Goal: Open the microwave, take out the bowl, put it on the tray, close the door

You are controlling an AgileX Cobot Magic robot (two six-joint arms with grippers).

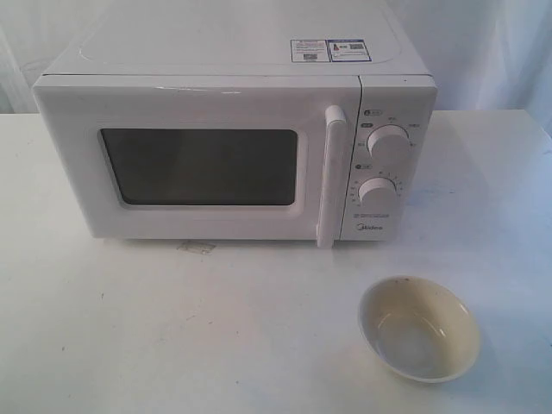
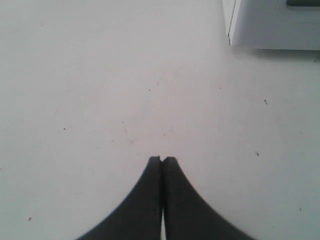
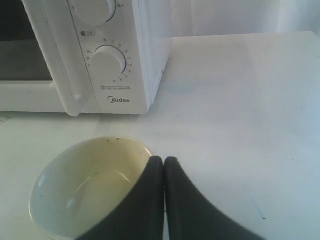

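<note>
Bowl (image 3: 85, 190): we see it on the counter (image 3: 240, 100), ahead of and well below our right gripper (image 3: 164, 159).
Right gripper: closed, empty.
Left gripper (image 2: 162, 159): closed, empty.

The microwave (image 1: 216, 147) fills the back of the worktop (image 1: 172, 328), its door (image 1: 198, 168) shut. Before the door the worktop lies open for passage; the bowl (image 1: 419, 328) stands front right, apart from the microwave, with a passable gap between.

The place reads as a staged lab bench: a plain white tabletop (image 1: 172, 345) fills the lower frame, white drapes (image 1: 483, 52) hang along the top, and a microwave (image 1: 237, 103) and bowl (image 1: 419, 328) stand on it.
</note>
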